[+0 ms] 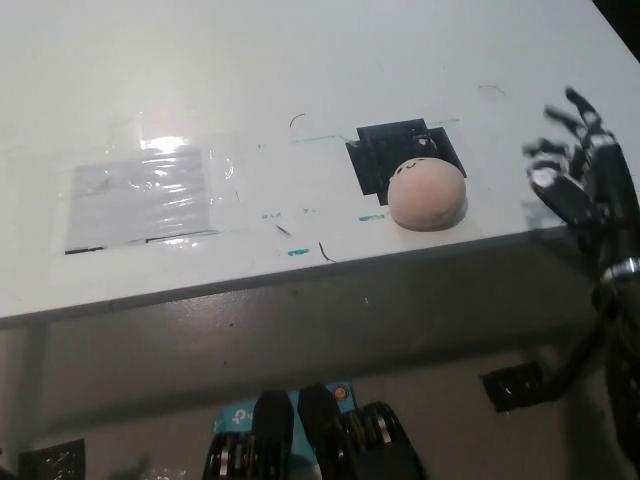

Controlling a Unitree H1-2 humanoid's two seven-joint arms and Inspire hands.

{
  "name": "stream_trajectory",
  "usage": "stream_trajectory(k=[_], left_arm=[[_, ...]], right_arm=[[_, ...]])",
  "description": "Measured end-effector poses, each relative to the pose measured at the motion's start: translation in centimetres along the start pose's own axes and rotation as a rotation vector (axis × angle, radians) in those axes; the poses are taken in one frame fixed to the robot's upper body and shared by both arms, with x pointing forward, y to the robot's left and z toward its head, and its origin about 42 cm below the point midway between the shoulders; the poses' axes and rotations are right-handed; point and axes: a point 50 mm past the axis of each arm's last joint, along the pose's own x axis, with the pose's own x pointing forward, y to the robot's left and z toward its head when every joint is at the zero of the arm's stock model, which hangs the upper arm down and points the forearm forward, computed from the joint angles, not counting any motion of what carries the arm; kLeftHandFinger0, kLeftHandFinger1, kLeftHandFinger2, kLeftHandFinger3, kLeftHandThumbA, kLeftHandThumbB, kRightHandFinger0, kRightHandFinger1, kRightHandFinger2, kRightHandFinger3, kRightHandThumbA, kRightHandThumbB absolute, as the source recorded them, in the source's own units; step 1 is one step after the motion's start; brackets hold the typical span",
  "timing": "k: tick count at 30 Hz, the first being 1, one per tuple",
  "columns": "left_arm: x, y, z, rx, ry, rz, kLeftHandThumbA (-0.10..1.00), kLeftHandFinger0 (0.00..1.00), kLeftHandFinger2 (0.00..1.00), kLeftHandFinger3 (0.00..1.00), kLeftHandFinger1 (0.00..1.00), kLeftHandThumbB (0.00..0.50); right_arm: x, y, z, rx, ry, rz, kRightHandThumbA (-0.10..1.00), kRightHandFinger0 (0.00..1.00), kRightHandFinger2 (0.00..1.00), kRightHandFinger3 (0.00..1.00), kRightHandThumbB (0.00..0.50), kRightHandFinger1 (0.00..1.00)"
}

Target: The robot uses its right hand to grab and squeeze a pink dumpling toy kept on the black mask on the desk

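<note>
Pink dumpling toy (427, 197): one smooth, rounded dome, matte and pale pink, with a small dark face mark near its top. It sat near the desk's front edge, toward the right corner, its far side overlapping the black mask (398, 155) and its near side on the bare desk (300, 70). It looked soft, light and springy, likely to give under pressure and recover; nothing about it seemed fragile or slippery. Best hold, by my judgement: across the widest part of the dome, fingers over the top and sides.

Black mask: a flat, dull black patch with squared, notched outlines, lying flush on the desk.

Desk: white, hard, faintly glossy, scattered with short dark pen marks and green tape dashes.

Clear plastic sheet (135, 195): shiny, wrinkled, flat toward the front left.

Right hand (572, 170): black, glossy at the tips, fingers spread wide and holding nothing, over the desk's right edge, apart from the toy.

Left hand: not in view.
</note>
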Motion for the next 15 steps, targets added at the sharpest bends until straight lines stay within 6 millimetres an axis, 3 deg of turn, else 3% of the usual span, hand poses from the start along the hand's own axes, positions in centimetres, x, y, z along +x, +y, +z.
stream_trajectory(k=[2,6,11,15], left_arm=[[0.0,0.0,0.0,0.000,-0.001,0.000,0.83,0.00,0.07,0.07,0.00,0.500],[0.0,0.0,0.0,0.000,0.000,0.000,0.84,0.00,0.09,0.07,0.01,0.500],[0.0,0.0,0.1,0.002,-0.004,-0.001,0.84,0.00,0.09,0.09,0.01,0.500],[0.0,0.0,0.2,0.002,-0.004,-0.002,0.83,0.00,0.07,0.07,0.01,0.500]], right_arm=[[0.9,0.2,1.1,-0.065,-0.006,0.058,0.57,1.00,1.00,1.00,0.435,1.00],[1.7,1.4,2.1,-0.100,-0.018,0.104,0.64,1.00,1.00,1.00,0.423,1.00],[2.3,3.6,1.1,-0.136,0.025,0.159,0.65,1.00,1.00,1.00,0.459,1.00],[3.4,4.7,0.1,-0.216,0.065,0.181,0.74,1.00,1.00,1.00,0.500,1.00]])
